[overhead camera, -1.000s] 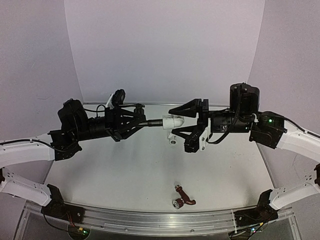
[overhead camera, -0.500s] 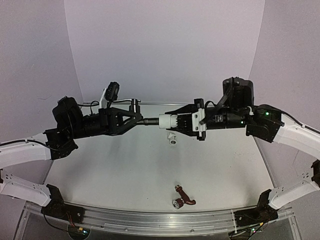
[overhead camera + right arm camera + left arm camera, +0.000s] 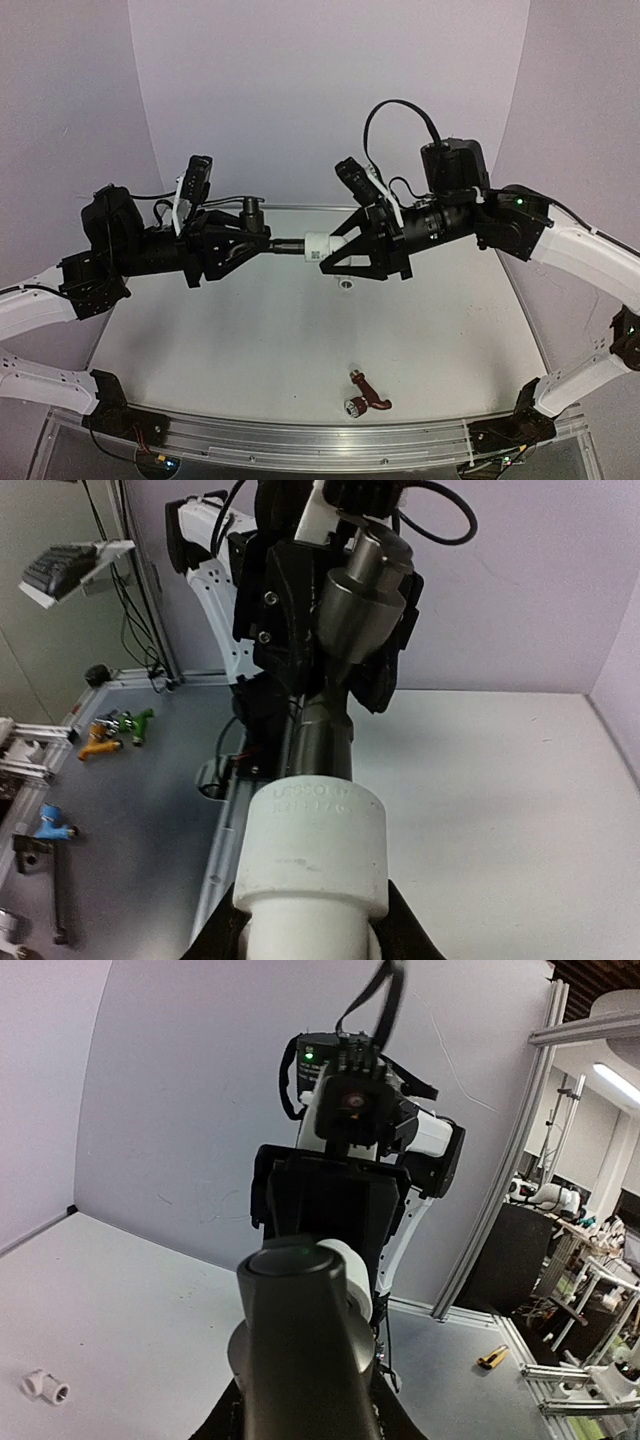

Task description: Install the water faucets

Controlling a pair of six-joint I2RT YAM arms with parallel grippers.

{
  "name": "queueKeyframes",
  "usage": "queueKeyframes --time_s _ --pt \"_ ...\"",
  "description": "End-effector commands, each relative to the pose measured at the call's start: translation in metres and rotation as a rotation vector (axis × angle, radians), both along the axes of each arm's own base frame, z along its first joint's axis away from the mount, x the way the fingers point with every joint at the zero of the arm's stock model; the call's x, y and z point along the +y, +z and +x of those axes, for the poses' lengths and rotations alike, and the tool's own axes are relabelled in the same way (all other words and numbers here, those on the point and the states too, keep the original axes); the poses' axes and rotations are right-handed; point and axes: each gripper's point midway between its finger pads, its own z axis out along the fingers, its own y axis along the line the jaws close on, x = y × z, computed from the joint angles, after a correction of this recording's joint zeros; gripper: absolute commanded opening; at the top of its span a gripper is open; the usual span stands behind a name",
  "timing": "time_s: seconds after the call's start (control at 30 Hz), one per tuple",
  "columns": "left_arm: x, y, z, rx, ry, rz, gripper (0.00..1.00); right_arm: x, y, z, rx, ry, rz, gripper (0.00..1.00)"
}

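My left gripper [image 3: 262, 246] is shut on the dark grey faucet [image 3: 285, 247] and holds it level above the table. The faucet's stem goes into a white pipe fitting [image 3: 318, 247], and my right gripper [image 3: 336, 254] is shut on that fitting. In the left wrist view the faucet [image 3: 300, 1350] fills the foreground with the fitting [image 3: 350, 1272] behind it. In the right wrist view the fitting [image 3: 310, 845] sits between my jaws, with the faucet [image 3: 340, 670] beyond it. The reddish-brown faucet [image 3: 367, 397] lies on the table near the front edge.
A second white fitting [image 3: 346, 283] lies on the table under the joined parts; it also shows in the left wrist view [image 3: 45, 1388]. A metal rail [image 3: 320, 440] runs along the front edge. White walls close in the back and sides.
The joined faucet and fitting have shifted left. My right wrist has rolled, so its camera now sits on top. My left arm has drawn back to the left.
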Motion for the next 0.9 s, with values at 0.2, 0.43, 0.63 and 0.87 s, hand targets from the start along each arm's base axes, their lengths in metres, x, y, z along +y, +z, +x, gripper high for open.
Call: queueKeyframes --time_s 0.2,0.43,0.63,0.87 --pt "0.014 0.014 0.011 -0.055 0.152 0.027 0.00 0.012 0.038 -0.015 0.372 0.107 0.048 0.67" --pt "0.008 0.021 0.018 0.185 0.119 -0.084 0.00 -0.016 0.055 0.035 -0.239 -0.152 0.116 0.93" --pt "-0.006 0.019 0.020 0.346 0.069 -0.019 0.00 -0.045 0.053 0.044 -0.844 -0.161 0.072 0.97" --pt "-0.002 0.037 0.007 0.418 -0.015 -0.076 0.00 -0.065 0.007 0.036 -1.305 -0.087 -0.013 0.98"
